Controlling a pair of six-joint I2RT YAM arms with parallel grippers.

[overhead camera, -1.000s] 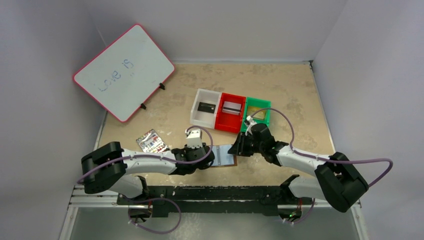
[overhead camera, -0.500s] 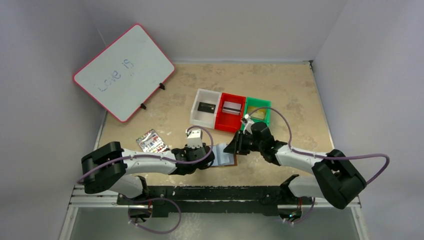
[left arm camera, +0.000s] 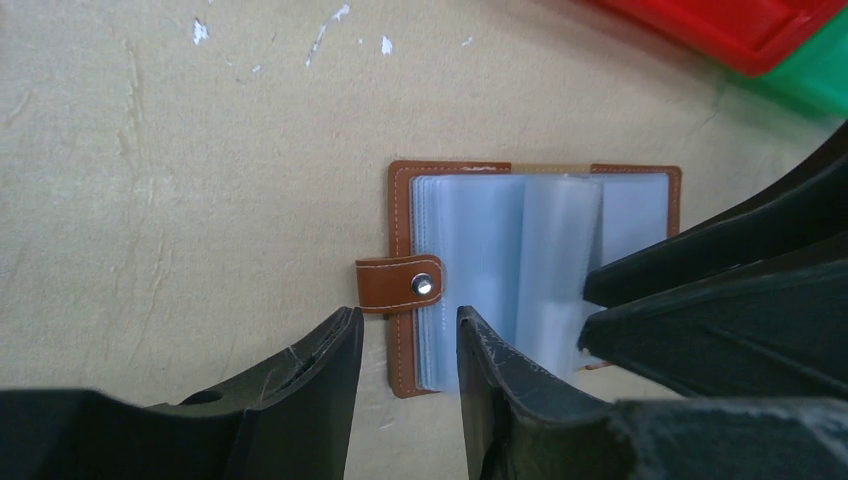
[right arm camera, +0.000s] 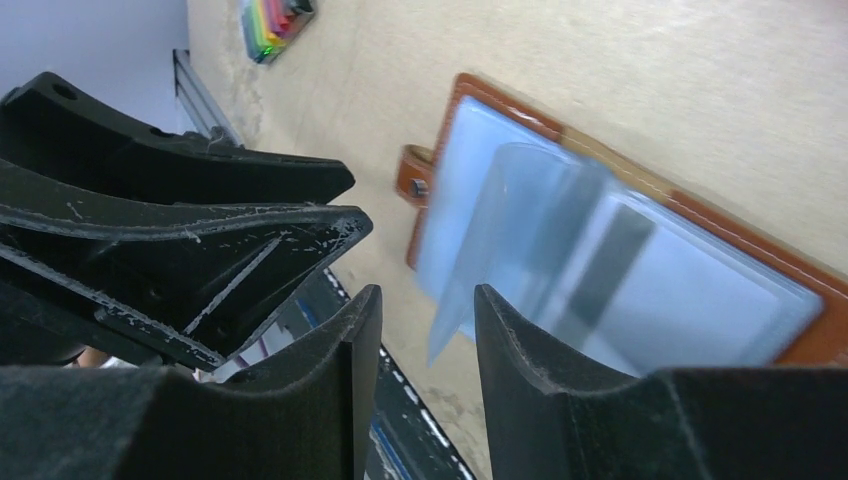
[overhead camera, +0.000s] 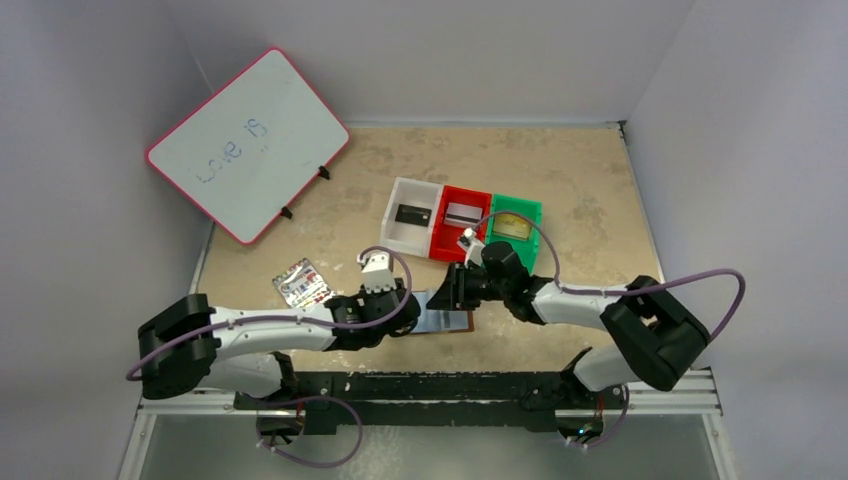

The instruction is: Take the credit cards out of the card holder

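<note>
**Overhead and wrist views, read left to right.** The desk (overhead camera: 590, 180) is closed in by walls (overhead camera: 450, 60) on its left, far and right sides. Its near edge carries the rail (overhead camera: 430, 385) to which both arms are bolted.

A red-rimmed whiteboard (overhead camera: 248, 143) stands propped at the far-left corner. Nearer, a white pack with rainbow stripes (overhead camera: 302, 283) lies just beyond the left arm (overhead camera: 270, 328). That arm lies low and stretched rightward, almost parallel to the near edge.

The left tool (left arm camera: 407, 320) points at the card holder (left arm camera: 470, 215) with its fingers spread and clamping nothing. One finger is outside the holder's left edge and the other is over the clear sleeves. The snap tab (left arm camera: 402, 283) sits just beyond the gap between them. The card holder lies open and flat on the desk, close to the near edge, between the two tools.

The right tool (right arm camera: 428, 300) is set over the holder's right half, fingers apart. The corner of a raised sleeve (right arm camera: 520, 230) stands in the gap, with no pinch to be seen.

Behind, three bins stand in a touching row:
- a white bin (overhead camera: 392, 215) holding the black card (overhead camera: 412, 214);
- a red bin (overhead camera: 455, 252) holding the silvery card (overhead camera: 461, 213);
- a green bin (overhead camera: 520, 204) holding the gold card (overhead camera: 514, 228).

The right arm (overhead camera: 575, 300) folds at an elbow near the rail's right end, and its forearm runs leftward. A broad stretch of desk runs from the green bin to the right wall.
</note>
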